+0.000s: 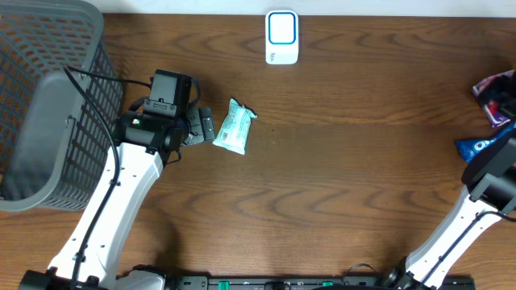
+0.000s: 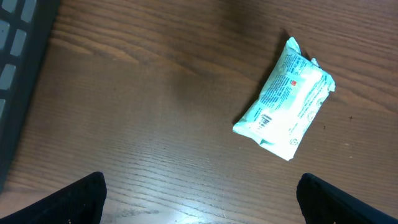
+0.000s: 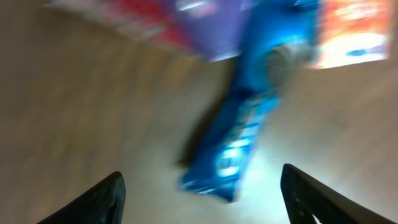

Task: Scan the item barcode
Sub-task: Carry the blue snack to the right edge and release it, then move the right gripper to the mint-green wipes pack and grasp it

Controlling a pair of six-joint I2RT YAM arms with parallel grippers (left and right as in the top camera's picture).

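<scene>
A teal wipes packet lies on the table, and my left gripper stands open just left of it. In the left wrist view the packet lies ahead and to the right, printed side up with a small barcode; my left gripper has nothing between its fingertips. The white scanner sits at the table's far edge. A blue snack packet lies, blurred, ahead of my open right gripper, apart from both fingers. In the overhead view this blue packet is at the right edge, beside the right arm.
A grey mesh basket fills the far left corner. More snack packets lie piled at the right edge; in the right wrist view they show as blurred purple and orange shapes beyond the blue one.
</scene>
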